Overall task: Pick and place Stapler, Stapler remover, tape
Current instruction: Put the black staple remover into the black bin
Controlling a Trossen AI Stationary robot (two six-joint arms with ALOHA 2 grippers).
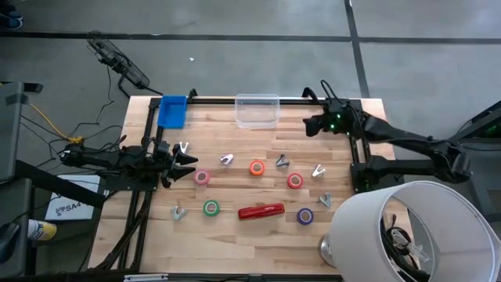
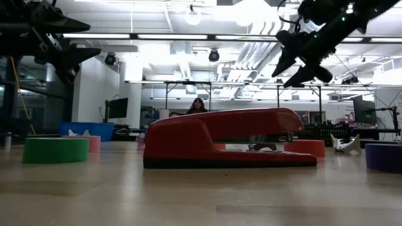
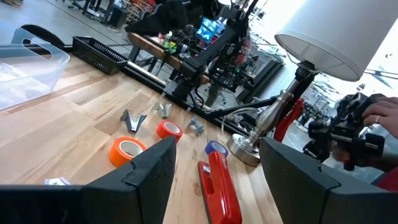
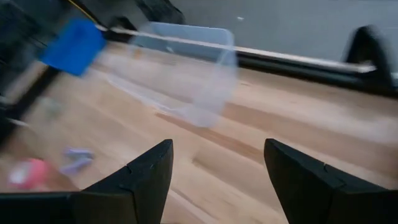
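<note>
The red stapler lies flat on the wooden table near its front edge, filling the middle of the low view. Tape rolls lie flat around it: pink, orange, red, green, purple. Several silvery claw-shaped stapler removers are scattered among them. My left gripper stands open at the table's left, level, beside the pink roll, touching nothing. My right gripper hangs open above the far right part of the table, next to the clear bin, holding nothing.
A blue bin stands at the far left beside the clear bin. A lamp with a white shade fills the near right corner. A person's hand shows beyond the table in the left wrist view.
</note>
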